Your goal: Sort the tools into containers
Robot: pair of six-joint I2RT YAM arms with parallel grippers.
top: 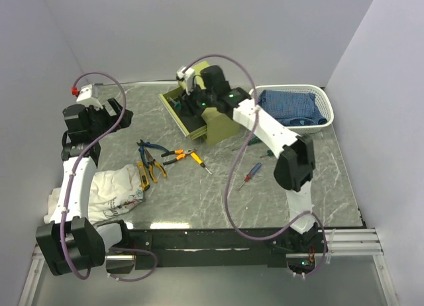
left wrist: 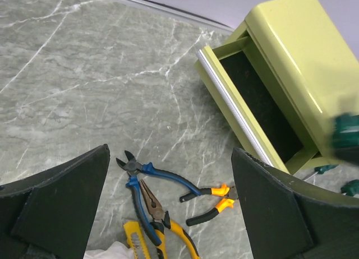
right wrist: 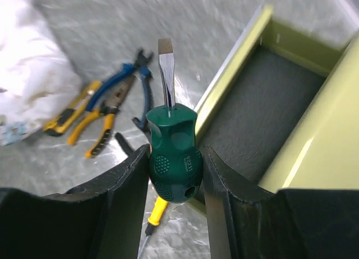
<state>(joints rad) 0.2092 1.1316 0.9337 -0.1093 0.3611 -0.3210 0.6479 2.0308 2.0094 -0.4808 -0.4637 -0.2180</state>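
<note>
My right gripper [right wrist: 174, 172] is shut on the fat handle of a green screwdriver [right wrist: 171, 149], blade pointing away, held over the front rim of the open drawer [right wrist: 255, 105] of the olive cabinet [top: 222, 124]. In the top view that gripper [top: 189, 104] hovers at the drawer [top: 177, 110]. My left gripper [left wrist: 171, 158] stands open and empty above bare table beside the loose tools: blue-handled cutters [left wrist: 160, 175], orange-tipped pliers [left wrist: 210, 206], yellow-handled pliers [left wrist: 168, 225] and a yellow utility knife [left wrist: 136, 236]. An orange-handled screwdriver [top: 197, 159] and a red-blue screwdriver [top: 252, 172] lie on the table.
A white basket [top: 323, 110] holding blue cloth stands right of the cabinet. A white crumpled bag [top: 116, 190] lies at the left, beside the knife. Walls close in on the left, the back and the right.
</note>
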